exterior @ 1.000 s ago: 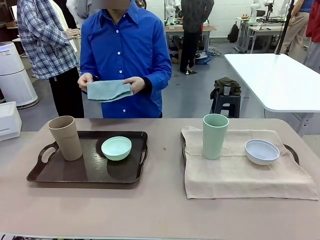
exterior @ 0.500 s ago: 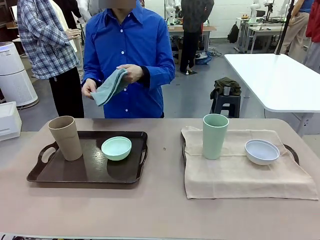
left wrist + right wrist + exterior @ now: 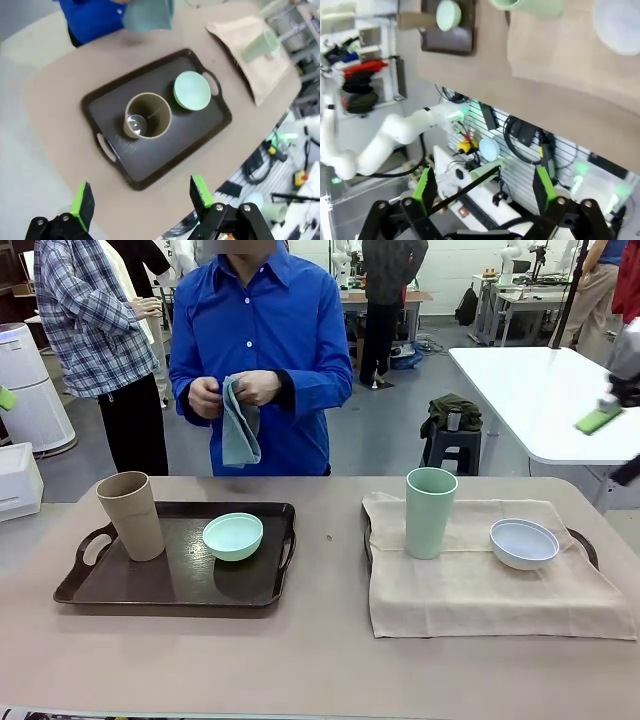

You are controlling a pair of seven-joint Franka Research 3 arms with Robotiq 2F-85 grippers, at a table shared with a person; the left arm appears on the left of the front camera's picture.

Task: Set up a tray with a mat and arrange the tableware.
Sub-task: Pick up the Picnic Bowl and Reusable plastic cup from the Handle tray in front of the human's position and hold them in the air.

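Brown tray (image 3: pixel 165 160), left wrist view: no mat is laid on it. The tan cup (image 3: pixel 147 116) and the mint-green bowl (image 3: pixel 192 90) stand on it, just beside each other. The left end effector (image 3: pixel 141 196) is spread wide and empty, high above the desk (image 3: pixel 60 115).

Right wrist view: the right end effector (image 3: pixel 485 189) is likewise spread wide, with nothing gripped, off the near edge of the desk. The beige mat (image 3: pixel 560 55) is seen beyond it, blurred.

Front view: the mat is spread over the second tray (image 3: pixel 588 545), and the pale green cup (image 3: pixel 430 512) and the white bowl (image 3: pixel 523 543) are set on it. That side is judged complete. The left side is judged unfinished. A teal cloth (image 3: pixel 240 425), taken to be its mat, is gripped in the person's hands (image 3: pixel 258 388), and the cup and bowl would need lifting off first. Against the earlier frames, the cloth is now bunched and hanging, no longer held flat. A green pad (image 3: pixel 598 420) is newly noted at the right edge. The tableware is unmoved.
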